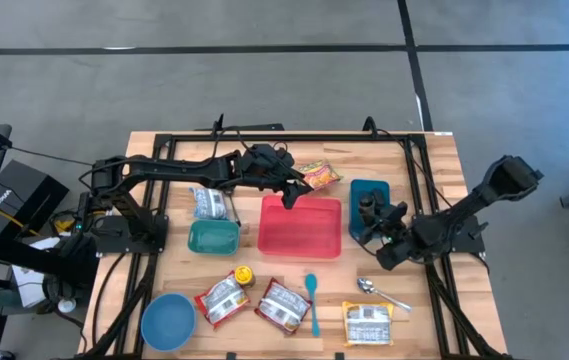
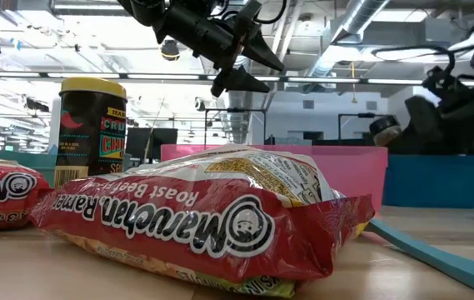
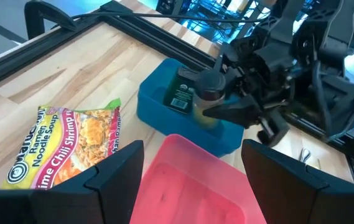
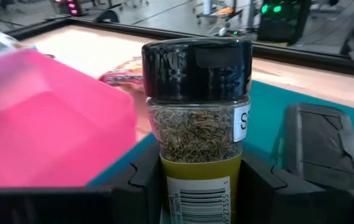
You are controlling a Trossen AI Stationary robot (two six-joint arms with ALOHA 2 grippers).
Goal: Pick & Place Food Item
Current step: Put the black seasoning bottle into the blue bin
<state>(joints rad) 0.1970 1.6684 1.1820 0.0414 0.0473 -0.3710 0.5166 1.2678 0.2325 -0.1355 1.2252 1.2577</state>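
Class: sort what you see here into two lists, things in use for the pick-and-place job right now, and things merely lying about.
In use: right hand holding spice jar; blue bin; left hand over pink bin.
Lying about: ramen packets, spoon, blue bowl, green bin.

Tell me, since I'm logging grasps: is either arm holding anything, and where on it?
The right gripper holds a spice jar by its lower body, upright. The left gripper is open and empty above the pink bin.

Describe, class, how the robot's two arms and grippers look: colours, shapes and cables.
Both arms are black and jointed, with cables running along them. The left gripper has two flat, wedge-shaped black fingers. The right gripper has matching dark, blocky fingers. No markings are readable.
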